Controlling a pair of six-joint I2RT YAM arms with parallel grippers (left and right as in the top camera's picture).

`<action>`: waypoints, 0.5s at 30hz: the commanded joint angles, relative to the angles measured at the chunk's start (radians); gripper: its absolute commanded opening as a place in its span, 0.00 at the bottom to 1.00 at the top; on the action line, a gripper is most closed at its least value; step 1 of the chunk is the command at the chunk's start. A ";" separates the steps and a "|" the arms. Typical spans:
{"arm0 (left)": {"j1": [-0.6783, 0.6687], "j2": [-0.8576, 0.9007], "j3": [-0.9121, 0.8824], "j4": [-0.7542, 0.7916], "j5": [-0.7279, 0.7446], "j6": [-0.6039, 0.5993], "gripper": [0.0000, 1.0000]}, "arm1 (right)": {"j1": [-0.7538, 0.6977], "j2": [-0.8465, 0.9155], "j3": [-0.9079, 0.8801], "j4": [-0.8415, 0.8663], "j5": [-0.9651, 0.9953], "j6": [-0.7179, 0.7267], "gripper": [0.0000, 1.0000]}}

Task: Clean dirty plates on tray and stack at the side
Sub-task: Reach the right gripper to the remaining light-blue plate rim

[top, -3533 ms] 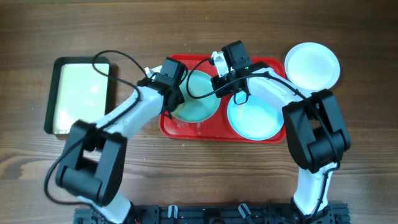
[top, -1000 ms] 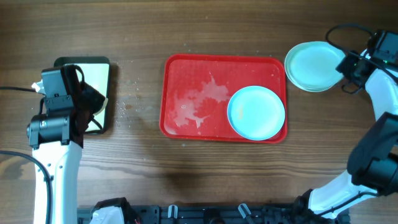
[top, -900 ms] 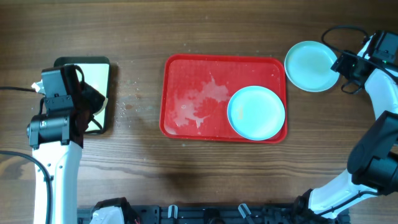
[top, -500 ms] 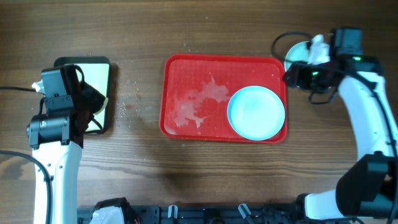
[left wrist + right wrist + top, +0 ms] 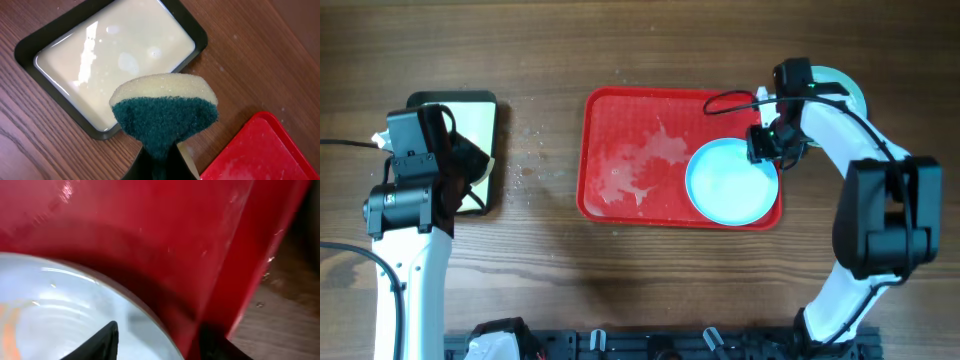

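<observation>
On the right half of the large red rectangular plastic tray point(image 5: 620, 120), one light blue round plastic plate point(image 5: 725, 185) is seated flat, close to the near right corner. The right gripper point(image 5: 767, 143) is positioned at this plate's far right edge. In the right wrist view its jaws are seen parted, one finger point(image 5: 102, 337) over the plate's inside and the other outside the rim. Contact cannot be confirmed. A second pale plate point(image 5: 852, 90) is largely hidden behind the right arm, on the brown wooden table point(image 5: 640, 40) beside the tray. The left gripper point(image 5: 159, 160) is clamped on a yellow foam sponge with a dark green scouring face point(image 5: 165, 112), above one edge of a cream rectangular tray with a dark rim point(image 5: 199, 36).
</observation>
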 commanded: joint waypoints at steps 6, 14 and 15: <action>0.005 0.001 -0.005 0.003 0.006 0.018 0.04 | 0.001 0.016 -0.003 -0.182 0.009 0.065 0.57; 0.005 0.001 -0.005 0.000 0.006 0.019 0.04 | 0.001 0.016 -0.004 -0.184 0.009 0.167 0.38; 0.005 0.001 -0.005 0.000 0.006 0.019 0.04 | 0.001 0.016 -0.004 -0.174 0.010 0.167 0.38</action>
